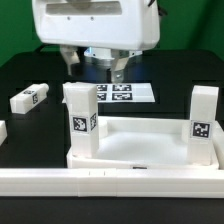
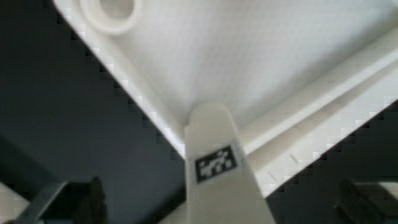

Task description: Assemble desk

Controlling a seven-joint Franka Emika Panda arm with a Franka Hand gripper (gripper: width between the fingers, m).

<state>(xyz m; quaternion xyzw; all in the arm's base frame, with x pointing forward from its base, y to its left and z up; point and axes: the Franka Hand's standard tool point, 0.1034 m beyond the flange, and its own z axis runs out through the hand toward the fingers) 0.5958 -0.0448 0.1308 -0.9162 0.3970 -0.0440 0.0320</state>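
Observation:
The white tabletop (image 1: 140, 148) lies as a tray near the front, with two white legs standing upright in its corners: one at the exterior view's left (image 1: 80, 120) and one at the right (image 1: 204, 118). A loose leg (image 1: 30, 98) lies on the black table at the left. My gripper (image 1: 95, 65) hangs open and empty above and behind the left upright leg. In the wrist view the tabletop (image 2: 267, 60) with a round socket (image 2: 111, 12) fills much of the upper frame. A tagged leg (image 2: 222, 165) rises between my spread fingers (image 2: 71, 202), which do not touch it.
The marker board (image 1: 122, 93) lies flat behind the tabletop. A long low white rail (image 1: 110, 182) runs along the front edge against the tabletop. Another white part (image 1: 2, 131) shows at the far left edge.

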